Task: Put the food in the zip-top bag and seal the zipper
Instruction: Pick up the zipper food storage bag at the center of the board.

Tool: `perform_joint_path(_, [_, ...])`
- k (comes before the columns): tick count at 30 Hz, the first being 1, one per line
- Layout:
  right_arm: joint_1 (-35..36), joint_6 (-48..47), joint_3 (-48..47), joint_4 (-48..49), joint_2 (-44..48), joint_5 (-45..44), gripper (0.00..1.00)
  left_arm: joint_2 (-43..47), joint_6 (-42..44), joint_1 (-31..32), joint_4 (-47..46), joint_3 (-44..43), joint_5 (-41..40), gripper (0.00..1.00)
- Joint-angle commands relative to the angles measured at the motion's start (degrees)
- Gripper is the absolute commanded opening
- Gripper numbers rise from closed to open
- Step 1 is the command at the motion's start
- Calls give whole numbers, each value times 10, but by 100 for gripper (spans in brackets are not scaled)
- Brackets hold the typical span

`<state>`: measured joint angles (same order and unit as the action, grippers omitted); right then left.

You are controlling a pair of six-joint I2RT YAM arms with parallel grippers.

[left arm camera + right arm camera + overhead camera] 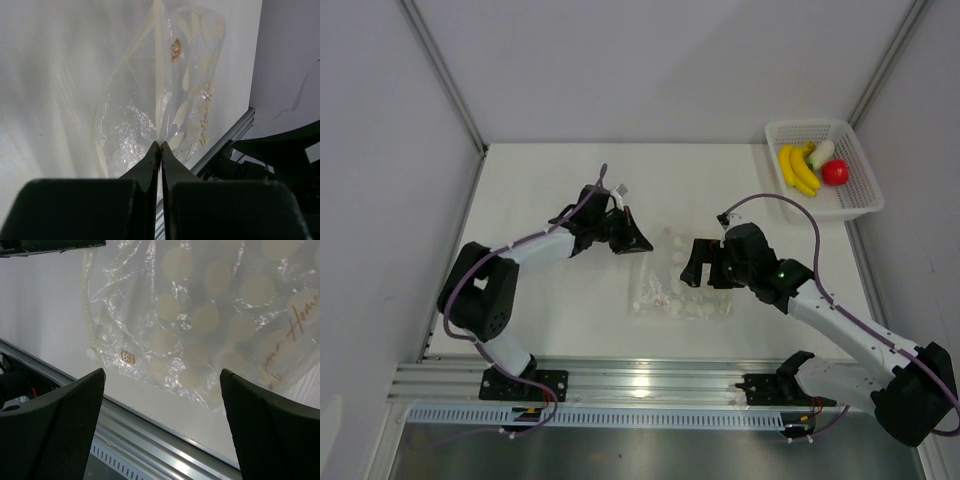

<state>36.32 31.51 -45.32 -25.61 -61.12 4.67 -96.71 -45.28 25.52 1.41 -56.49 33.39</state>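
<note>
The clear zip-top bag (678,285) with whitish dots lies on the table between both arms. My left gripper (638,243) is shut on the bag's top edge, where the pale zipper strip (159,90) runs up from the fingertips. The bag (165,100) is in the middle of the left wrist view. My right gripper (698,268) is open and empty just right of the bag, its fingers (65,415) wide apart over the bag (210,315) near the front rail. The yellow banana bunch (797,169), red fruit (835,172) and white radish (821,153) lie in the white mesh basket (865,195).
The basket stands at the far right corner by the wall. An aluminium rail (640,385) runs along the table's near edge, also in the right wrist view (150,440). Grey walls enclose the left, back and right sides.
</note>
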Motion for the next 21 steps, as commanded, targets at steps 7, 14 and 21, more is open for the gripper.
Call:
perform_joint_path(7, [119,21,-80,-7,-26,-141,86,83,-125,124,314,-131,-262,1])
perform_joint_path(14, [180,45,-68,40,-22,-173,83,118,-215,156,318,-95,-286,1])
perform_joint_path(21, [227,51,-79,56,-65,-214,83,129,-252,182,320,-96,-279,1])
